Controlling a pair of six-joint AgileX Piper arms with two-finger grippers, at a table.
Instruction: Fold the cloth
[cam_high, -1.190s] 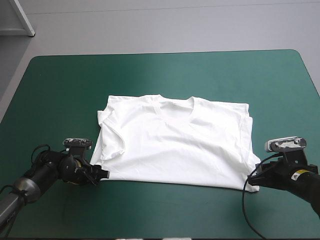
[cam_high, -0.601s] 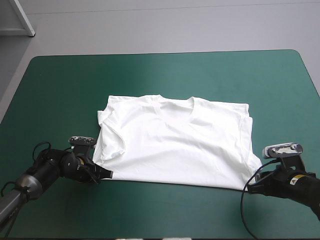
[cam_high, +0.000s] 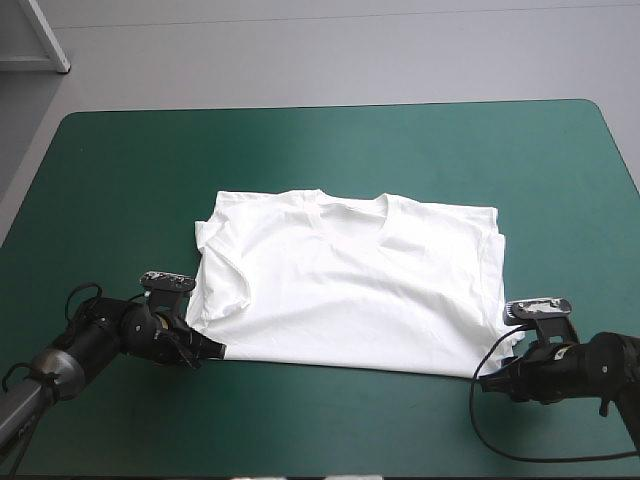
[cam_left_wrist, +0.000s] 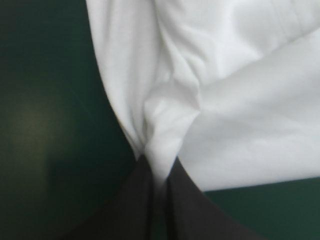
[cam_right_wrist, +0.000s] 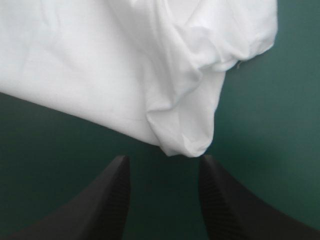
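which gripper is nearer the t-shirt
Left. The left gripper is shut on the near-left corner of the T-shirt; the right gripper, jaws open, sits just short of the near-right corner.

T-shirt (cam_high: 350, 285) spread flat, teal-green table (cam_high: 120, 170)

T-shirt (cam_high: 350, 290): plain white throughout, grey only in the shadows of its creases. Table cover (cam_high: 320, 150): uniform teal-green across its whole surface. Left gripper (cam_left_wrist: 159, 172) and right gripper (cam_right_wrist: 162, 162): black, the right one's fingers (cam_right_wrist: 110, 195) finely ribbed along their inner edges
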